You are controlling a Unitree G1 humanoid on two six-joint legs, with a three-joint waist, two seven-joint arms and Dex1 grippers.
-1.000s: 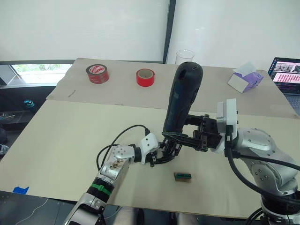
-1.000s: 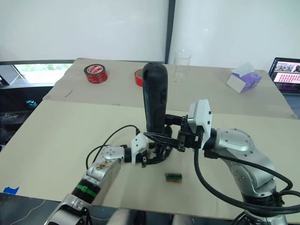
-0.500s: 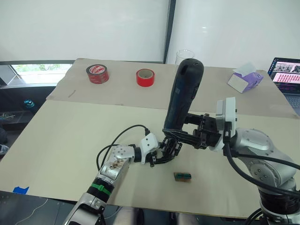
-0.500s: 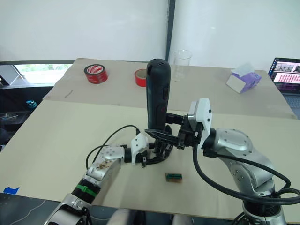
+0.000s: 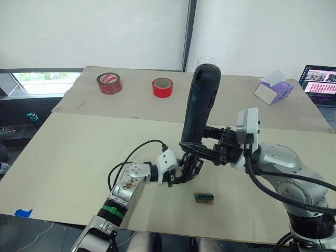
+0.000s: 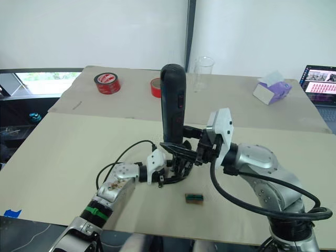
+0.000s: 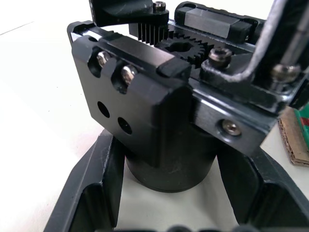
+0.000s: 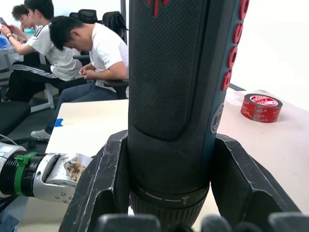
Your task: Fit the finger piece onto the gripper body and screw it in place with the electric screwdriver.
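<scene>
Holding the electric screwdriver (image 5: 200, 107) upright in my right gripper (image 5: 202, 153) above the gripper body (image 7: 159, 111), clamped in my left gripper (image 5: 181, 170), I judge it top-heavy, so low grasp is better.

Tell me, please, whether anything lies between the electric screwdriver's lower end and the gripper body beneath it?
Nothing visible does. The right gripper holds the electric screwdriver upright directly over the gripper body, which the left gripper clamps. The small green-and-brown block lies off to the side.
</scene>
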